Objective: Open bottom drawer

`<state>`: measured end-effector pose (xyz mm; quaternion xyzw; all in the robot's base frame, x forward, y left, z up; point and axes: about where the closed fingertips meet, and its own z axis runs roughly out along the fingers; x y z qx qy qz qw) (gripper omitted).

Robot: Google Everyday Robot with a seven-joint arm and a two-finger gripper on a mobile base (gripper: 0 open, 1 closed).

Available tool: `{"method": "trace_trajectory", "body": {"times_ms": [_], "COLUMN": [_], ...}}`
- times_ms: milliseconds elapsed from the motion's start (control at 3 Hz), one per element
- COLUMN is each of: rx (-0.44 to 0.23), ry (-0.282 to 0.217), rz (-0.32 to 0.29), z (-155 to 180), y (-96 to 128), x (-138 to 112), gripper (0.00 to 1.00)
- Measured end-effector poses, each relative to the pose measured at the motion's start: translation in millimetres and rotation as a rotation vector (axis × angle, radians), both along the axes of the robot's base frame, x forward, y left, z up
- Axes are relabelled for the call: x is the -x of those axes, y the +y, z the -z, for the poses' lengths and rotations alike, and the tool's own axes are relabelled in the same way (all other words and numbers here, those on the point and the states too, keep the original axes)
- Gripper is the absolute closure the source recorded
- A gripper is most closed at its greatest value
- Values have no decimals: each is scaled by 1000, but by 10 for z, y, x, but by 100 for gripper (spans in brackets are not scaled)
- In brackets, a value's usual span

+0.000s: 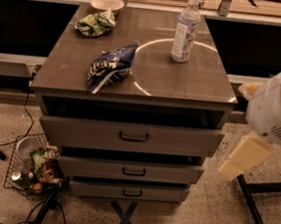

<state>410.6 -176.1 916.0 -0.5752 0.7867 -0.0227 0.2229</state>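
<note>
Flat grey bottom drawer [97, 188] has dark bar handle [132, 192]; beige jaws right, open.

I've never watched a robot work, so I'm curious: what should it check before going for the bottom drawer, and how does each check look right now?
1. Bottom drawer in view: ok.
2. Its handle unblocked: ok.
3. Gripper at the handle: not ok; it hangs off to the right of the cabinet.
4. Wire basket clear of the drawer's path: cannot tell; it sits close to the drawer's left end.
</note>
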Motion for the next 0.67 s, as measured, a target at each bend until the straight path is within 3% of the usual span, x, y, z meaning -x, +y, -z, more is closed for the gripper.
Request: {"method": "trace_trajectory", "body": {"times_ms": [333,667], "rx": [-47,-82], "ry": [15,71], "rz": [-12,-15], "z": [654,1475], "y": [263,468], "x": [88,81], "gripper": [0,0]}}
